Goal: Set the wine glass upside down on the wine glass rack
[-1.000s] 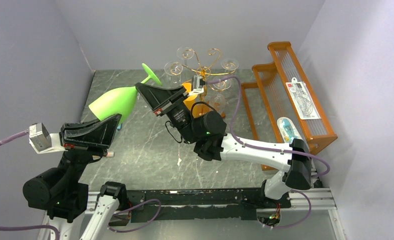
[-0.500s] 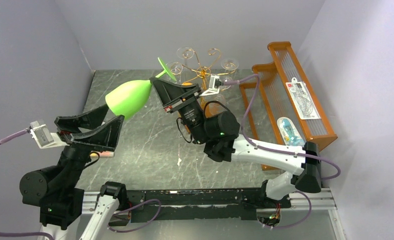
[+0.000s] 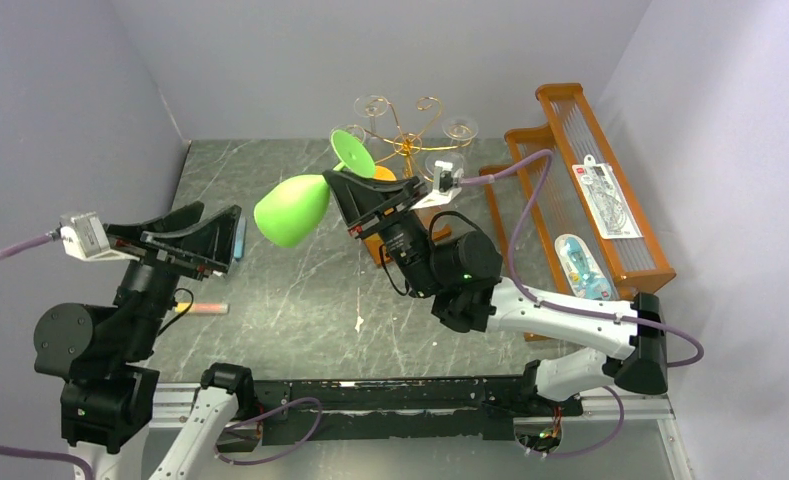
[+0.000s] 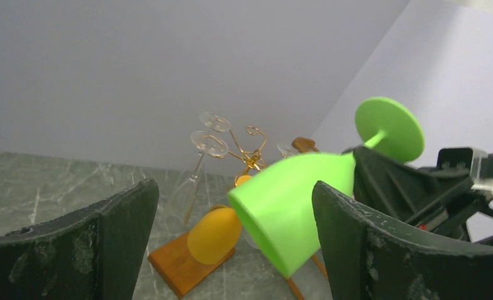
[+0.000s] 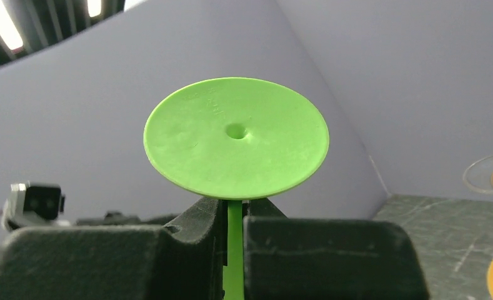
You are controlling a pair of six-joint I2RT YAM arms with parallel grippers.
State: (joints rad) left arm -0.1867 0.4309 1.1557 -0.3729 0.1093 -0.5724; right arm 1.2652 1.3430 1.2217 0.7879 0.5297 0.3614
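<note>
The left claw [image 3: 220, 211] has let go of the bowl and drawn back since a second ago, its jaws now spread wide and empty. The right claw [image 3: 340, 183] has carried the wine glass [image 3: 292, 210] across toward the wine glass rack [image 3: 407, 135] and begun tipping it over.

The right claw is clenched on the thin stem alone. The round foot sits just off one side of its fingertips and the bowl hangs off the other, tilted rather than fully inverted. The rack stands near, just beyond those fingertips.

Several things could go wrong from here, as I judge it:

- The bowl is the heavy end and overhangs the pinch — it may swing in the jaws or slip along the stem.
- The claw covers most of the stem below the foot, leaving little bare stem to slide into a scroll arm.
- The clear glasses [image 3: 458, 128] already hanging there, and the orange glass [image 4: 214, 234] low by the base, crowd the approach — a wide foot could clip one.
- The wire stand looks light, so a sideways nudge might tip it.
</note>
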